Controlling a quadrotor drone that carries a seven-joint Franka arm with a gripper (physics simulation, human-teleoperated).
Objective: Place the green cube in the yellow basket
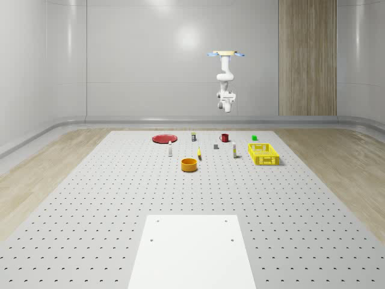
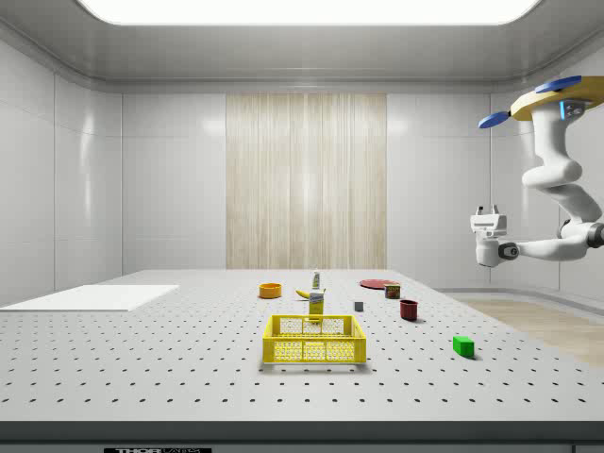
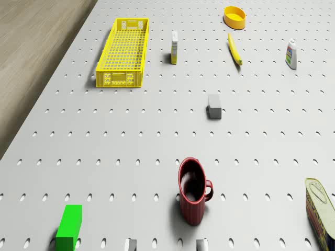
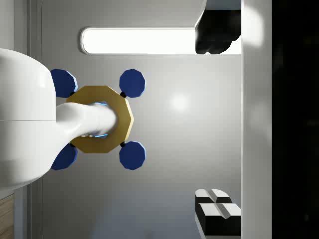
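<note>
The green cube [image 1: 254, 138] [image 2: 462, 345] [image 3: 69, 226] lies on the perforated table near its far edge, on its own. The yellow basket [image 1: 263, 160] [image 2: 314, 351] [image 3: 123, 78] stands closer to the whole-scene camera than the cube, with a gap of table between them. My drone [image 1: 227, 55] [image 2: 557, 99] [image 4: 99, 119] hovers high over the far end of the table, near the cube and the red mug. The arm is folded, so my gripper [image 2: 487, 211] [image 4: 218, 122] points up at the ceiling, far above the cube. It is open with nothing between its fingers [image 4: 218, 211].
A red mug [image 3: 192, 191], a grey block [image 3: 214, 106], a banana [image 3: 235, 49], an orange bowl [image 3: 234, 16], two small bottles [image 3: 174, 47] and a tin [image 3: 320, 206] are spread over the table. A red plate [image 1: 163, 138] lies far left, a white sheet [image 1: 192, 253] in front.
</note>
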